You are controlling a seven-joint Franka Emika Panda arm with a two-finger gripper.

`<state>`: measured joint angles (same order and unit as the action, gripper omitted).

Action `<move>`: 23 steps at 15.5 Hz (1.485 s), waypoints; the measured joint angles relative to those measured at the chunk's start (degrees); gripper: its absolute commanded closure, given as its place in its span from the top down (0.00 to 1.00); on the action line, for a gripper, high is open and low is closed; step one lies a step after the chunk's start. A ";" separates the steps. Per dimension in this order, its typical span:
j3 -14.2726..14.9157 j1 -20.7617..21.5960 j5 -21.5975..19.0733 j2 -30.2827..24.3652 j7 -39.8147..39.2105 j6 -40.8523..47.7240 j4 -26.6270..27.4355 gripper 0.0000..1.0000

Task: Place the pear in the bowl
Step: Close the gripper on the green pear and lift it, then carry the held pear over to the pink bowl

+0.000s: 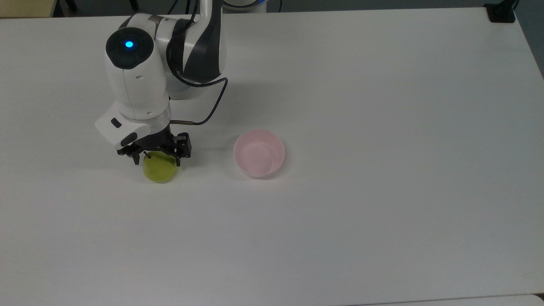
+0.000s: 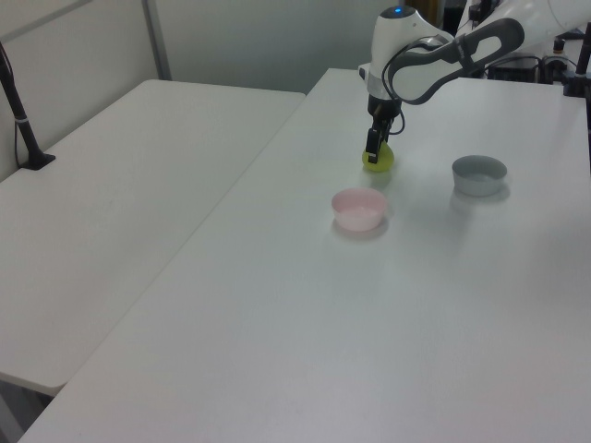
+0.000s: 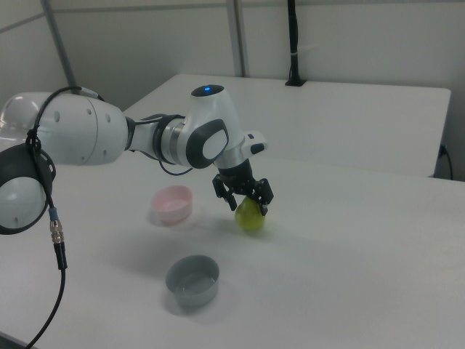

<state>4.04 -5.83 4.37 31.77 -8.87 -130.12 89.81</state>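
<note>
The pear [image 1: 160, 170] stands on the white table [image 1: 382, 170], to the top view's left of the pink bowl [image 1: 259, 153]. The gripper [image 1: 156, 160] has its fingers spread wide around the pear's top, not gripping it.

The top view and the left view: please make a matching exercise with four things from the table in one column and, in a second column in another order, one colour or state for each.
Things:
1. pear
2. bowl
3. grey bowl
4. end effector

Descriptions:
A. pale pink, nothing inside
B. open, fingers on either side of the fruit's top
C. yellow-green, standing on the table
D. grey, at the left view's right of the fruit

Pairs: 1-C, 2-A, 3-D, 4-B
</note>
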 measured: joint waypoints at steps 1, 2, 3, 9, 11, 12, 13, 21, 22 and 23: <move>0.00 0.00 0.00 0.04 -0.01 -0.14 0.04 0.60; 0.00 0.00 0.00 0.05 -0.03 -0.26 0.13 0.52; 0.00 0.00 0.05 0.01 -0.03 -0.46 0.15 0.45; 0.00 0.00 0.08 -0.12 -0.03 -0.58 0.14 0.38; 0.00 0.00 0.07 -0.83 -0.03 -0.61 -0.10 0.38; 0.00 -0.01 0.07 -1.56 -0.03 -0.32 -0.16 0.38; 0.00 -0.03 0.07 -2.49 -0.03 0.60 -0.23 0.38; 0.08 -0.70 -0.17 -11.75 -0.03 11.43 -1.41 0.38; 0.05 -0.69 -0.43 -12.25 -0.03 11.80 -1.45 0.38; -0.07 -0.68 -0.64 -12.62 -0.03 11.99 -1.46 0.38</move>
<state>3.97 -6.50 3.73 19.15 -8.90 -118.14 88.35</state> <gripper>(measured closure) 0.278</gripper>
